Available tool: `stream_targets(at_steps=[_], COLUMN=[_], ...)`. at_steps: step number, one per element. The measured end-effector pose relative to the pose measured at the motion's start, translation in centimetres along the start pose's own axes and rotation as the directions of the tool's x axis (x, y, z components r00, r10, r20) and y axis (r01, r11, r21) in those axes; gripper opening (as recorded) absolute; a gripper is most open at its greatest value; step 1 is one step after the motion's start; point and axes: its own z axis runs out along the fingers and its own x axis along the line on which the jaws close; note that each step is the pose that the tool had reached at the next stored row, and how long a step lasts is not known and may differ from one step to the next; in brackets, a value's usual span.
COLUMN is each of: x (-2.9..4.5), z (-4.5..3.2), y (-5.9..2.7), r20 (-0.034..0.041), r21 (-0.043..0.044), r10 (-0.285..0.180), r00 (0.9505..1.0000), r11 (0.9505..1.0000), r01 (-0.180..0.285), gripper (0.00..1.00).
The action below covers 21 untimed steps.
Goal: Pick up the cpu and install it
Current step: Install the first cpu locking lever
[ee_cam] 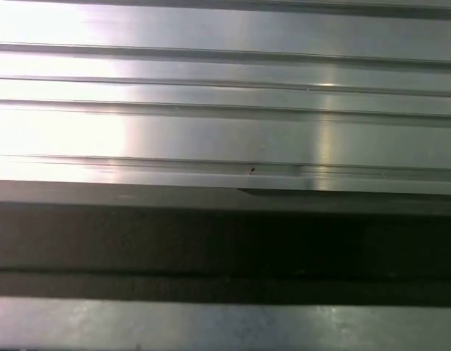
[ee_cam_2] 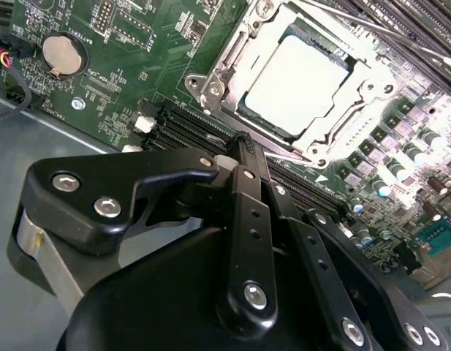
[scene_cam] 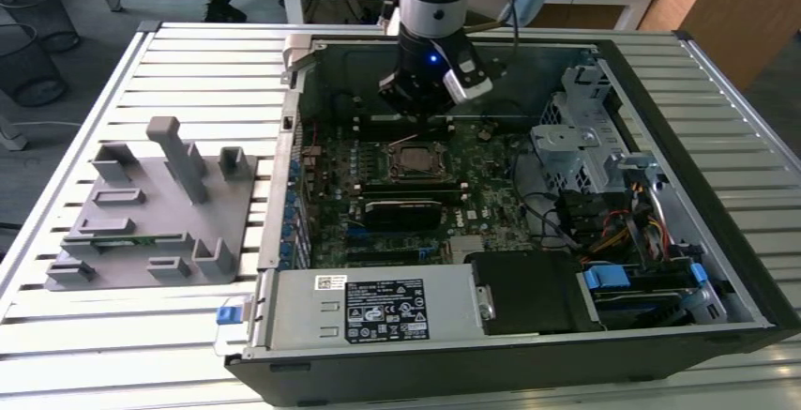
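Observation:
The cpu (ee_cam_2: 298,80), a pale silver square, lies flat inside the metal-framed socket (ee_cam_2: 224,82) on the green motherboard; the exterior view shows the cpu (scene_cam: 414,159) mid-board. My gripper (ee_cam_2: 245,142) hangs over the board just beside the socket, on the side of the black memory slots, with its black fingers drawn together and nothing between them. In the exterior view the gripper (scene_cam: 421,112) is inside the open computer case, a little behind the socket. A thin latch lever (scene_cam: 403,138) sticks up at the socket's rear edge.
A grey fixture plate (scene_cam: 150,208) with upright blocks lies on the slatted table at the exterior view's left. The power supply (scene_cam: 375,309) fills the case's front, and a drive cage (scene_cam: 588,147) with cables stands at the right. A coin battery (ee_cam_2: 64,53) sits on the board.

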Motion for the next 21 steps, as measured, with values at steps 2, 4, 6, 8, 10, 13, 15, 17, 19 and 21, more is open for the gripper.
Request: stream_targets(at_steps=[2, 4, 6, 8, 10, 13, 15, 17, 19, 21], x=[-0.06, -0.12, -0.18, -0.24, -0.30, -0.45, -0.60, -0.75, -0.83, -0.83], z=[0.10, 0.20, 0.29, 0.39, 0.47, 0.61, 0.71, 0.80, 0.93, 1.07], y=[0.01, 0.01, 0.01, 0.02, 0.02, 0.01, 0.01, 0.01, 0.01, 0.01], r20=[-0.0001, -0.0001, -0.0001, -0.0001, -0.0002, -0.0004, -0.0006, -0.0011, -0.0013, -0.0014], r21=[0.0010, 0.0021, 0.0033, 0.0042, 0.0049, 0.0056, 0.0062, 0.0070, 0.0073, 0.0074], r10=[0.000, 0.000, 0.000, 0.000, 0.000, 0.000, 0.000, 0.000, 0.000, 0.000], r00=[1.0000, 1.0000, 1.0000, 1.0000, 1.0000, 1.0000, 1.0000, 1.0000, 1.0000, 1.0000], r11=[1.0000, 1.0000, 1.0000, 1.0000, 1.0000, 1.0000, 1.0000, 1.0000, 1.0000, 1.0000], r01=[0.000, 0.000, 0.000, 0.000, 0.000, 0.000, 0.000, 0.000, 0.000, 0.000], gripper=[0.11, 0.11, 0.11, 0.11, 0.11, 0.11, 0.11, 0.11, 0.11, 0.11])
